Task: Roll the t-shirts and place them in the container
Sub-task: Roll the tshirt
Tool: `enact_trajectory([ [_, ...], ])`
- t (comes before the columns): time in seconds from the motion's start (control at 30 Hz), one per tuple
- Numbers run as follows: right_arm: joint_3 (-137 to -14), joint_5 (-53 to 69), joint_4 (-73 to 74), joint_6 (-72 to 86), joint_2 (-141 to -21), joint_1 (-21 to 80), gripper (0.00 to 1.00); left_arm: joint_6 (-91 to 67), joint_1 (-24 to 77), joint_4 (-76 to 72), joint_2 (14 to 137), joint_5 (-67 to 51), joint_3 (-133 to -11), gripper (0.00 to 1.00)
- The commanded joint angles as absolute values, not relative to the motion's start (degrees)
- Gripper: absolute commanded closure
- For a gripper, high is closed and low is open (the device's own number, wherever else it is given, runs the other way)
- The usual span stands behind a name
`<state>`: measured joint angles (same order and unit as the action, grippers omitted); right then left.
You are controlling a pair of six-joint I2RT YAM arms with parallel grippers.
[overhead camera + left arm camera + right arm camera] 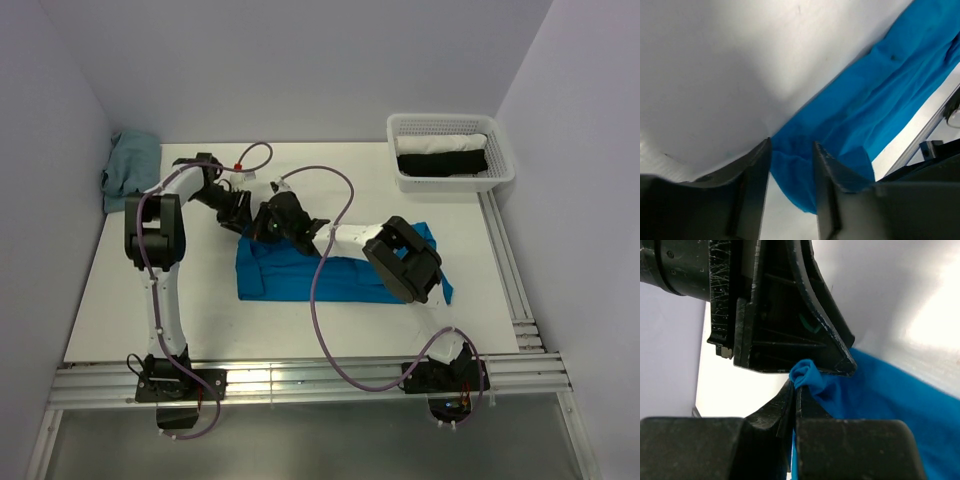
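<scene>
Left of frame centre, clamped right jaws on blue t-shirt (280,275) corner; straddled hem with left jaws apart; judged light, limp, best pinched at edges.

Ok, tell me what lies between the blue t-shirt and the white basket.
Nothing but bare white table separates the blue t-shirt from the white basket, as the top view shows.
</scene>
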<state>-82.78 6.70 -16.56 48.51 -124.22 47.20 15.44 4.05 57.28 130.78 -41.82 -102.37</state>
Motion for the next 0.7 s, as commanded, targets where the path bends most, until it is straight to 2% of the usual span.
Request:
enact_trajectory([
  [0.0,-82.5,4.3,-17.3,47.7,-123.7,47.5,1.00,19.5,3.7,62.4,130.3,-40.7,-104.4,0.59],
  [0.03,-82.2,4.1,-17.2,47.7,-123.7,47.5,1.00,19.1,3.5,62.2,130.2,-40.3,-104.7,0.67],
  [0.1,-81.0,3.4,-16.9,48.1,-123.0,47.5,1.00,18.7,3.5,62.1,129.8,-39.6,-105.3,0.71],
  [0.13,-80.4,2.8,-16.8,48.3,-122.9,47.5,1.00,18.1,3.5,61.6,129.6,-39.2,-105.5,0.79],
  [0.23,-79.1,1.1,-15.6,48.6,-122.2,47.5,1.00,16.7,3.5,60.6,129.1,-37.9,-105.8,0.87],
  [0.5,-78.7,-1.9,-13.7,49.2,-122.3,47.4,1.00,14.9,3.5,57.4,127.7,-35.3,-105.0,0.96],
  [0.53,-78.7,-2.5,-13.6,49.2,-122.3,47.4,1.00,14.2,3.5,56.6,127.4,-34.8,-104.7,0.99],
  [0.67,-80.2,-3.7,-12.8,47.8,-122.9,47.2,1.00,12.6,3.5,53.8,125.8,-32.8,-102.8,1.00],
])
